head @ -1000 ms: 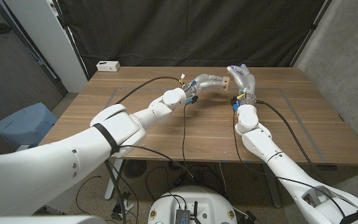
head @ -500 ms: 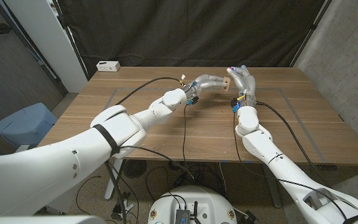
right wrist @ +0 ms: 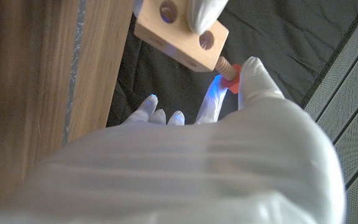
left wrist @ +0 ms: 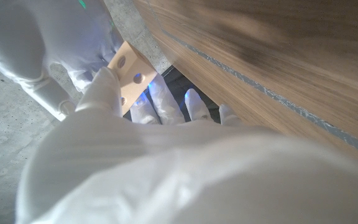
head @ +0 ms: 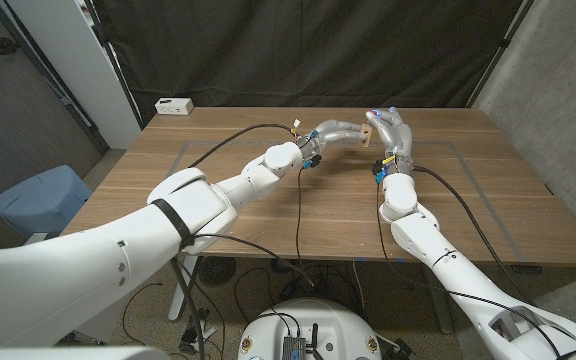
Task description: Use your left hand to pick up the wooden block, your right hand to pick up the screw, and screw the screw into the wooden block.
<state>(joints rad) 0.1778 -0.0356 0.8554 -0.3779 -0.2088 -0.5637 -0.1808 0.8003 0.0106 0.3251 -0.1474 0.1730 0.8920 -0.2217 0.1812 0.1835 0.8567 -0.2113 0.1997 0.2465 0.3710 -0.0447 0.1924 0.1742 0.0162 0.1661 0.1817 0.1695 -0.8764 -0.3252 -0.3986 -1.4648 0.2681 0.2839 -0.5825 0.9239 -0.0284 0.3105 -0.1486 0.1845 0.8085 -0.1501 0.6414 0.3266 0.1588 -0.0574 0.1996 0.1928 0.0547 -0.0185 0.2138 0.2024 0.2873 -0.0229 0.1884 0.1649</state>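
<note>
The wooden block [right wrist: 180, 33] is held above the far middle of the table [head: 268, 210] by the left hand [head: 336, 131], its holed face shown in the right wrist view, while the screw [right wrist: 228, 74] — threaded end set into the block's end — is pinched by the right hand [head: 392, 128], a white box [head: 173, 105] lying well apart at the far left corner.

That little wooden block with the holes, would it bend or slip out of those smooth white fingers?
The wooden block looks rigid, so bending seems unlikely. Its flat faces and square edges probably help the left hand grip it. It appears small and likely light, though twisting the screw in could nudge it.
</note>
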